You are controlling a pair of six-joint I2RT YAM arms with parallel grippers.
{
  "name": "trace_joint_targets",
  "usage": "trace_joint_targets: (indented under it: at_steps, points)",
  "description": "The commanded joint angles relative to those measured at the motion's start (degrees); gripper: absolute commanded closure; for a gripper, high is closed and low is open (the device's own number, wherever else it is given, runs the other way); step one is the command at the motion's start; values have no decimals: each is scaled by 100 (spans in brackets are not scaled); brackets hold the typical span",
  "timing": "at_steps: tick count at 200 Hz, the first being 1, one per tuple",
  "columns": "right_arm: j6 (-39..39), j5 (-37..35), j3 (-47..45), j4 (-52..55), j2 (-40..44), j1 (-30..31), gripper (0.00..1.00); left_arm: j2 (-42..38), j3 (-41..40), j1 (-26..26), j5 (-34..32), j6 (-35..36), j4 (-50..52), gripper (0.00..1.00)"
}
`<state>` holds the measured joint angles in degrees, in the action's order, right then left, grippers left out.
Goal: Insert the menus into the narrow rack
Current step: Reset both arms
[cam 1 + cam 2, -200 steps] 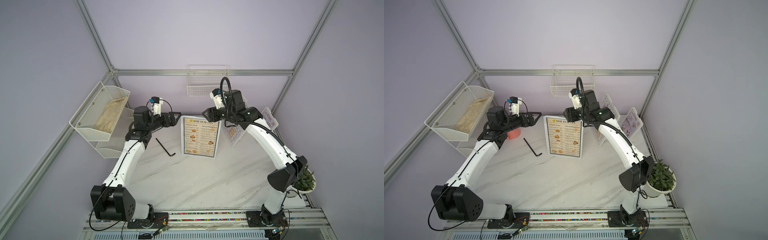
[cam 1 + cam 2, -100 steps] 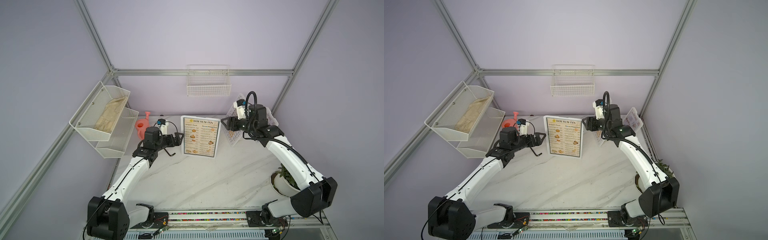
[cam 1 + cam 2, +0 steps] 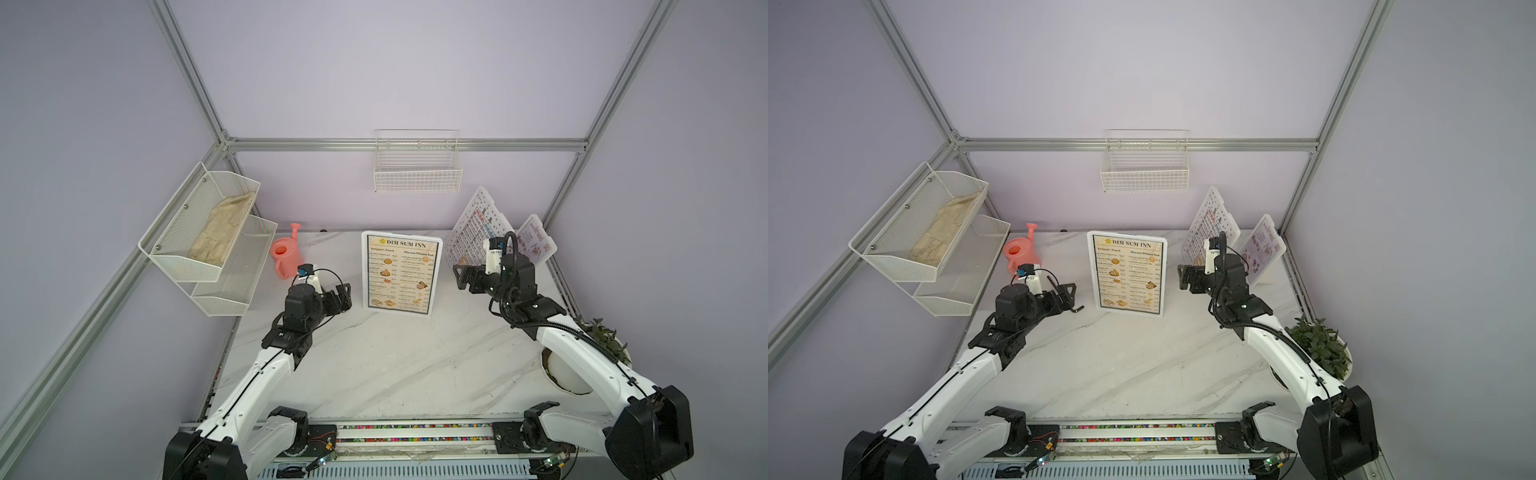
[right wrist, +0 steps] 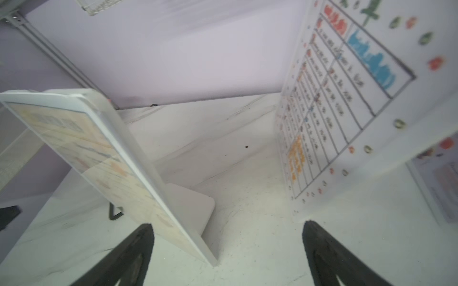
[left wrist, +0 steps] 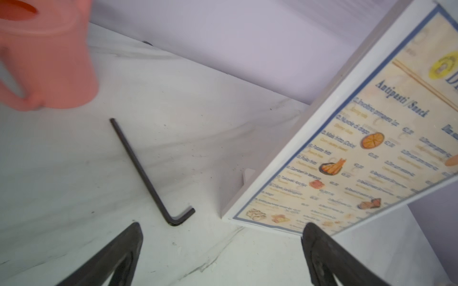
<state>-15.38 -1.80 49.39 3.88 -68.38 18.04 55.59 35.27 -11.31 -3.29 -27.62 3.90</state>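
The "DIM SUM INN" menu (image 3: 400, 274) (image 3: 1128, 272) stands upright at mid-table, also seen in both wrist views (image 5: 371, 148) (image 4: 111, 161). The white dotted table menu (image 3: 471, 230) (image 4: 347, 99) and the small card menu (image 3: 536, 243) (image 3: 1264, 249) lean at the back right. The narrow rack (image 3: 417, 174) (image 3: 1144, 174), a white wire basket, hangs on the back wall with nothing in it. My left gripper (image 3: 343, 297) (image 5: 221, 247) is open, well above the table, just left of the standing menu. My right gripper (image 3: 460, 276) (image 4: 226, 247) is open between the standing menu and the dotted sheet, holding nothing.
A black Allen key (image 5: 148, 178) lies on the marble table in front of my left gripper. A pink watering can (image 3: 286, 257) stands at the back left. A two-tier mesh shelf (image 3: 208, 232) holding a cloth hangs on the left wall. A potted plant (image 3: 1316, 345) sits front right.
Both arms came down from up near the back wall but are still well above the table. The right arm swung right to beside the dotted sheet, and its jaws spread wider. The menus have not moved.
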Motion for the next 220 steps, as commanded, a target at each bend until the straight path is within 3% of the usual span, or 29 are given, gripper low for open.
trace_joint_targets:
  at_steps: [1, 18, 31, 53, 71, 103, 126, 144, 177, 198, 214, 220]
  points:
    - [240, -1623, -550, -965, 26, -64, 4, -380, -373, 56, -1838, 291, -249, 0]
    - [591, -2046, -895, -1418, -89, -147, 3, -355, -510, 85, -2361, 1019, -472, 0]
    - [886, -2057, -1071, -1678, -251, -278, 3, -162, -553, 109, -2832, 1125, -663, 0]
    - [1033, -2024, -1232, -1937, -568, -552, 3, 256, -838, 142, -2985, 1988, -1559, 0]
    - [1080, -1677, -1617, -2808, -763, -804, 3, 554, -1127, 194, -3038, 2402, -2387, 0]
    - [1322, -932, -2031, -4094, -1285, -1161, 3, 1162, -1544, 421, -2634, 2638, -3805, 0]
    - [1294, -297, -2303, -5033, -1669, -1430, 3, 1838, -1700, 635, -1819, 2693, -4912, 0]
    - [1510, -195, -2360, -5265, -1836, -1476, 3, 2471, -1796, 672, -1552, 2917, -5913, 0]
    - [1440, -1, -2527, -5808, -2298, -1635, 3, 3586, -1751, 918, -1349, 2829, -6822, 0]
    - [1423, 4, -2784, -6725, -2873, -1652, 3, 3391, -1318, 982, -1309, 2630, -5662, 0]
    - [1401, -85, -2913, -7706, -3498, -1654, 3, 3434, -1360, 1061, -1176, 2600, -5800, 0]
    - [1355, -151, -2830, -7445, -3412, -1650, 3, 3457, -1357, 1061, -1183, 2635, -5839, 0]
